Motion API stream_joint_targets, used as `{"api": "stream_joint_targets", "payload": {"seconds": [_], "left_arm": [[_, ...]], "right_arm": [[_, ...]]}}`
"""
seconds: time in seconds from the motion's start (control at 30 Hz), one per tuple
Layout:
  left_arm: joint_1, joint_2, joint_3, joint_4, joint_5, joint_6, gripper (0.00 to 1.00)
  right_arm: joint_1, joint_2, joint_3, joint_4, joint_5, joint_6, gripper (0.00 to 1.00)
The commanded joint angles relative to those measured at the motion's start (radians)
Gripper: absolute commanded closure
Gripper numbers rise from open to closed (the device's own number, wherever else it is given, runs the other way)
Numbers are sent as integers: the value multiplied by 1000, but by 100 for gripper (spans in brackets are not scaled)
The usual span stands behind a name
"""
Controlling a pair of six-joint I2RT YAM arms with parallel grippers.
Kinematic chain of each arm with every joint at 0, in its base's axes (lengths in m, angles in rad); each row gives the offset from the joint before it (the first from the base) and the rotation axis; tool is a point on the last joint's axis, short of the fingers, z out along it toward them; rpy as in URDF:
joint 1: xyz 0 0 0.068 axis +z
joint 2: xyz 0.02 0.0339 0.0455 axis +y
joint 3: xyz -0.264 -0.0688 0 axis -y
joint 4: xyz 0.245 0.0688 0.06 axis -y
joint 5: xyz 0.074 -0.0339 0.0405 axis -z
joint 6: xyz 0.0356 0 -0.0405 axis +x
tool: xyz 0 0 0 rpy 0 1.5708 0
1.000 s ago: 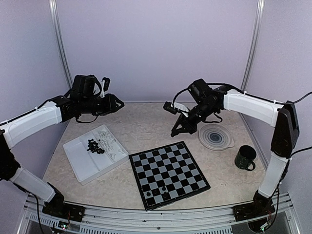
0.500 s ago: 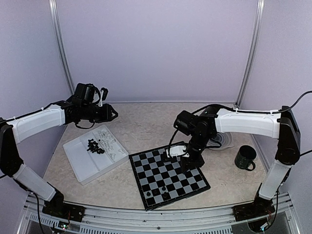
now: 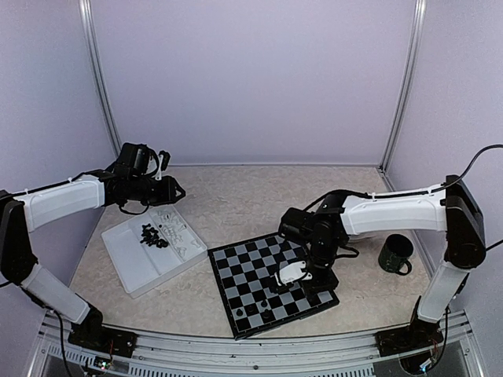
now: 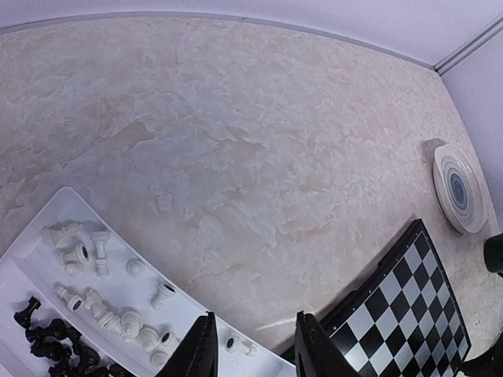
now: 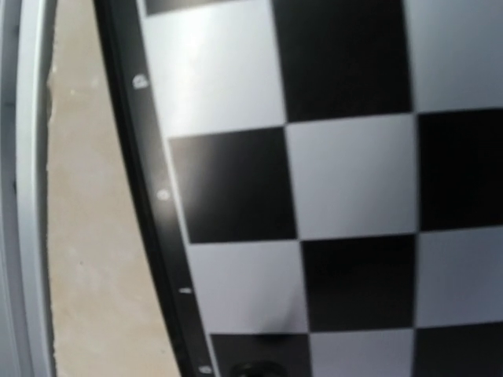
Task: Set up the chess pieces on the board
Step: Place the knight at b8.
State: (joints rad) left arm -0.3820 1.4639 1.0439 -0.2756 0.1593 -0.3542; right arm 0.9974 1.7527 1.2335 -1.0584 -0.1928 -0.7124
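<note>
- The left gripper [image 4: 255,326] hangs in the air over the far edge of the tray [image 3: 134,267], at the left side of the table [image 3: 236,196].
- Its fingers [image 4: 314,349] are spread, with a clear gap between them and nothing pinched. Through that gap the wrist view shows the tray's rim and one small white piece lying in the tray.
- The tray is white and rectangular and sits just left of the board, with its near right corner close to the board's far left corner.
- The loose black pieces [image 3: 153,236] lie heaped in the tray's left compartment.
- The white pieces [image 3: 179,234] are scattered just to the right of that heap in the next compartment. Most lie on their sides.
- The board [image 3: 259,267] lies flat near the middle of the table's front, turned a little so that one corner points toward the tray.
- The standing black pieces [image 3: 266,302] are in the board's near rows, toward its near left corner.
- The right gripper [image 3: 308,281] is low over the right half of the board, and its arm reaches in from the right.
- Its fingers are pressed together. Whether they pinch a piece cannot be told.
- The right wrist view shows mostly squares, the board's black edge and a strip of table.
- A dark mug [image 3: 395,255] stands on the table to the right of the board, well apart from it.
- A round ringed plate [image 4: 458,188] lies beyond the board's far right corner.
</note>
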Motion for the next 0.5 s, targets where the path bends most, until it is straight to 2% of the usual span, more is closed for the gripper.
{"api": "stream_joint_targets", "payload": {"seconds": [0.0,0.47], "left_arm": [[6,-17,-12,36,23,12,65],[6,-15,-19,38,37,7,65]], "right_arm": [[21,-20,-29,-22,21,-1,100],[26,-5,-59,45,48,30,100]]}}
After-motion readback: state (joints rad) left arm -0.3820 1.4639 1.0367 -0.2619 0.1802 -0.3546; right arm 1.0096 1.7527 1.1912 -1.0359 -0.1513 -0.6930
